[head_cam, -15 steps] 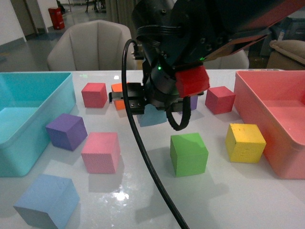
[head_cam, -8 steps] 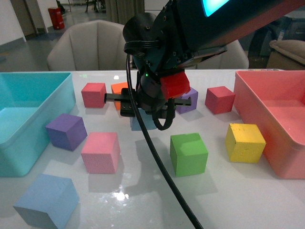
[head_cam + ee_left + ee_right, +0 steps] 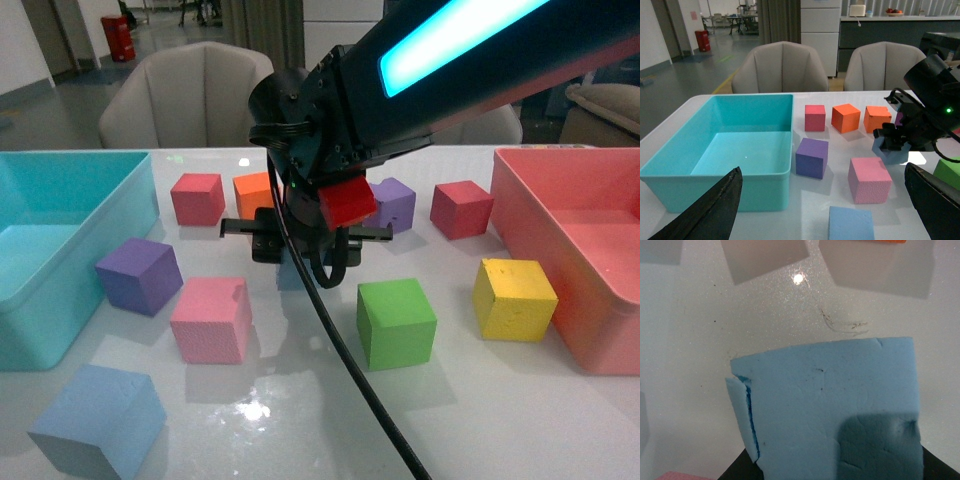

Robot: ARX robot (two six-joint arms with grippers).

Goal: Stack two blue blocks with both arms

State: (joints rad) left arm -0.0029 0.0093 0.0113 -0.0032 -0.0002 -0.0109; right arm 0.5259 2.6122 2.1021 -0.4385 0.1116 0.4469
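The white glossy surface (image 3: 300, 420) carries two bins: a turquoise bin (image 3: 40, 335) at the left edge and a pink-red bin (image 3: 535, 240) at the right edge.

Loose foam cubes lie between them:
- Far row: red cube (image 3: 197, 198), orange cube (image 3: 252, 190), lilac cube (image 3: 393, 203), dark red cube (image 3: 462, 208).
- Near row: purple cube (image 3: 140, 275) beside the turquoise bin, pink cube (image 3: 211, 320), green cube (image 3: 396, 322), yellow cube (image 3: 514, 298) just beside the pink-red bin.

The left wrist view shows a second orange cube (image 3: 877, 118). A beige chair (image 3: 190, 95) stands behind the surface.
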